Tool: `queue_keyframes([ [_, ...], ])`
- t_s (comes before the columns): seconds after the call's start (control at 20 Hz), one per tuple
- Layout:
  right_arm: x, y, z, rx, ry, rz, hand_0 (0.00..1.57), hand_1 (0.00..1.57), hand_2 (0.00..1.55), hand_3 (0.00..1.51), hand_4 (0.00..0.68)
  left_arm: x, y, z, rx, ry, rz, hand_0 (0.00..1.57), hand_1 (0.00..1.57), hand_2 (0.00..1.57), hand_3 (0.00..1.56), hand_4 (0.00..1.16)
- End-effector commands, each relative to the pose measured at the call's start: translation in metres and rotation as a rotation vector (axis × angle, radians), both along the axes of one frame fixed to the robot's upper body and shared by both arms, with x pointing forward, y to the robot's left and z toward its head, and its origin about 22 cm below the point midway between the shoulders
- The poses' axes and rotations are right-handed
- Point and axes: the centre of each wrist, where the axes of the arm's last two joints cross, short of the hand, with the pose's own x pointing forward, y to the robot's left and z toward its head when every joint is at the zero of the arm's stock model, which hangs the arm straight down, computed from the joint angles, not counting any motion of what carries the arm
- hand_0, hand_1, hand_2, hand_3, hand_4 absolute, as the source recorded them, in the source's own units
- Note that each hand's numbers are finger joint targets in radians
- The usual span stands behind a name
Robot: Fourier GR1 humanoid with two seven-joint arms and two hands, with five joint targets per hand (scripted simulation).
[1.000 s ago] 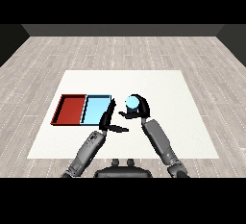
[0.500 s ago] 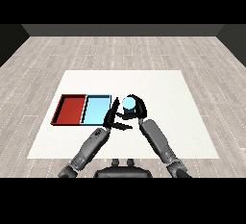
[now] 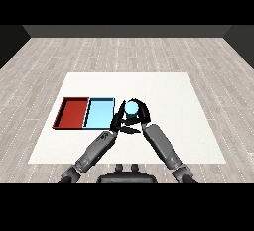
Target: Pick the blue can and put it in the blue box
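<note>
I see my right hand (image 3: 139, 113) curled round the blue can (image 3: 131, 107), the black fingers (image 3: 144, 110) wrapping its right side and the thumb closing on its near left side. The can stands upright between them, its long axis vertical, its pale blue top facing up at me. I cannot tell whether its base touches the white table (image 3: 168, 91) or is just lifted off it.

The relation my next move turns on: the light blue tray (image 3: 99, 114) lies to the left of these fingers, near but not touching, its right wall just beside the thumb side of the grasp. The red tray (image 3: 72, 113) sits beyond it, further left, sharing a wall with the blue one. So I judge the can must travel leftward and over that near wall.

My left hand (image 3: 117, 122) is in the way of that path. It lies just to the near left of the can, close against my right hand, its fingers fairly straight and holding nothing. Its forearm runs down to the lower left.

My right forearm comes up from the lower right, angled inward, wrist bent toward the can.
</note>
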Motion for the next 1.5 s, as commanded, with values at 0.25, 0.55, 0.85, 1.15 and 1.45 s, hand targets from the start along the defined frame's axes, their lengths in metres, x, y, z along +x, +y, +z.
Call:
queue_keyframes([
  [0.25,-0.007,0.006,-0.008,0.002,-0.012,0.012,1.43,1.43,1.46,1.38,0.547,0.012,-0.011,-0.001,0.013,0.019,0.001,0.00,0.00,0.00,0.00,0.00],
  [0.55,-0.011,0.004,-0.002,0.019,0.013,0.018,1.43,1.43,1.46,1.37,0.533,0.012,-0.009,0.009,0.006,-0.011,0.002,0.00,0.00,0.00,0.00,0.00],
  [0.85,-0.006,0.026,-0.005,-0.018,-0.015,0.054,1.46,1.46,1.46,1.37,0.535,0.019,-0.018,0.008,0.031,0.015,-0.021,0.00,0.00,0.00,0.00,0.00],
  [1.15,-0.001,0.019,0.013,-0.007,-0.005,0.052,1.44,1.44,1.45,1.36,0.483,0.011,-0.014,-0.012,0.054,-0.012,-0.033,0.00,0.00,0.00,0.00,0.00],
  [1.45,-0.009,0.045,0.018,-0.005,-0.009,0.060,1.44,1.44,1.46,1.37,0.513,0.022,-0.019,0.004,0.050,0.051,0.128,1.44,1.44,1.46,1.34,1.09],
])
